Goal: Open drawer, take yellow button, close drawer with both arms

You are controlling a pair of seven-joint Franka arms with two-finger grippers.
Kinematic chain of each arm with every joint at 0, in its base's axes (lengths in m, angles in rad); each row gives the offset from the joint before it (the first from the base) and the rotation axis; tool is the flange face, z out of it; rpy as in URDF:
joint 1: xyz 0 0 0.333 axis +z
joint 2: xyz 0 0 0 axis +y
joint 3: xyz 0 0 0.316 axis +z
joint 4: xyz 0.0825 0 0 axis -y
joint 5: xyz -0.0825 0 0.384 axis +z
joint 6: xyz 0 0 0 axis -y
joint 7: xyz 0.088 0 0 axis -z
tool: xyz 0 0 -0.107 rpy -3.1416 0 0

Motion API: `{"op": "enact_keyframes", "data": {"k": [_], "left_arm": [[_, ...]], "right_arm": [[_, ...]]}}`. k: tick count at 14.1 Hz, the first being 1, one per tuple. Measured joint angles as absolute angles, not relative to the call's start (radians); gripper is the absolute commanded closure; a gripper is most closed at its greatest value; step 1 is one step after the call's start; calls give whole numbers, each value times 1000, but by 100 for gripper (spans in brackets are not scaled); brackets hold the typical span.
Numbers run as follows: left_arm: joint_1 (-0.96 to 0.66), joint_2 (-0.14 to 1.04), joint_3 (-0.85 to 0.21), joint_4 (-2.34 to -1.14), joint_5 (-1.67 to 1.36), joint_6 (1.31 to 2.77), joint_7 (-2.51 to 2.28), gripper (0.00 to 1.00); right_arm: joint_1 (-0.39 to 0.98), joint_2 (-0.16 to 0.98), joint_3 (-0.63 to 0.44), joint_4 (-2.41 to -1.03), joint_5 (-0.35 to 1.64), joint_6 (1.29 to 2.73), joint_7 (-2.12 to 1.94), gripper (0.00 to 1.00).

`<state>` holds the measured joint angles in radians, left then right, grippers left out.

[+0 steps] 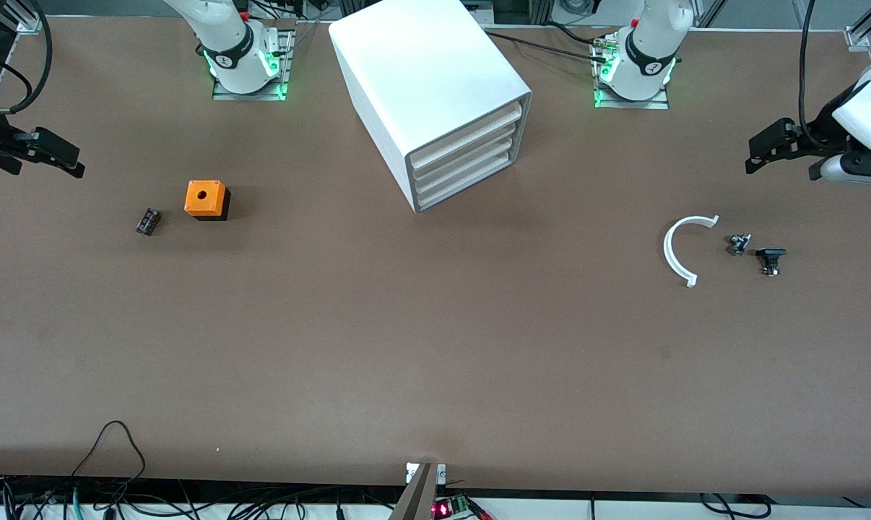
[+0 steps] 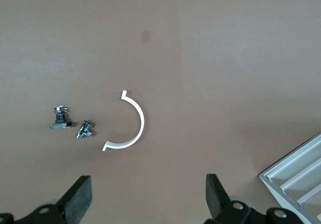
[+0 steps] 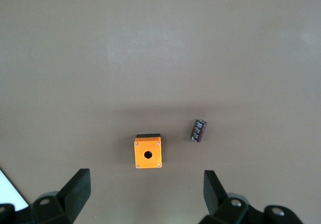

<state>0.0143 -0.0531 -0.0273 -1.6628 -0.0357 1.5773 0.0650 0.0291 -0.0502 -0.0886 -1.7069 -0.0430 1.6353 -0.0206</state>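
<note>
**Drawers shut, both arms parked wide**

Front view: cabinet (image 1: 435, 101) stands between the two bases, its front angled toward the left arm's end of the table. Its top drawer (image 1: 466, 137) sits flush with the three below, so opening has not begun. The yellow button lies on the open table, toward the right arm's end. The left gripper (image 1: 775, 148) hangs over the left arm's end, the right gripper (image 1: 49, 155) over the right arm's end, both well clear of the cabinet, likely a waiting pose.

Left wrist view: fingers (image 2: 77, 196) stand wide apart, holding nothing, above a white curved strip (image 2: 134, 126) and two small metal parts (image 2: 70, 126). A cabinet corner shows.

Right wrist view: fingers (image 3: 75, 189) equally spread and empty, over the yellow button and a dark cylinder (image 3: 199, 130).
</note>
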Motion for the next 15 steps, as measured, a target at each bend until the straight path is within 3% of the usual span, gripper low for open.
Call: {"op": "enact_keyframes", "data": {"k": [15], "left_arm": [[11,-14,-44,-1635,-30,1587,65,0]], "right_arm": [[29,-48,-89,-1707,-43,1641,-21,0]]}}
